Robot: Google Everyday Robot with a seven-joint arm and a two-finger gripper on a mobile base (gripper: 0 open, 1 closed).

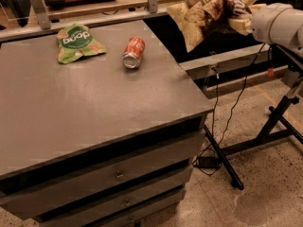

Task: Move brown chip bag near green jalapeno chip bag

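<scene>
The brown chip bag (206,17), crinkly dark brown and cream-yellow, hangs in the air beyond the table's right edge, at the upper right of the camera view. My gripper (240,19) is shut on the bag's right end, with the white arm (279,25) reaching in from the right. The green jalapeno chip bag (75,41) lies flat at the back left of the grey table (94,112), well apart from the brown bag.
A red soda can (133,52) lies on its side between the two bags, near the table's back middle. A metal rail (94,20) runs behind the table. Drawers (118,174) front the table. A black stand and cables (222,160) stand on the floor at the right.
</scene>
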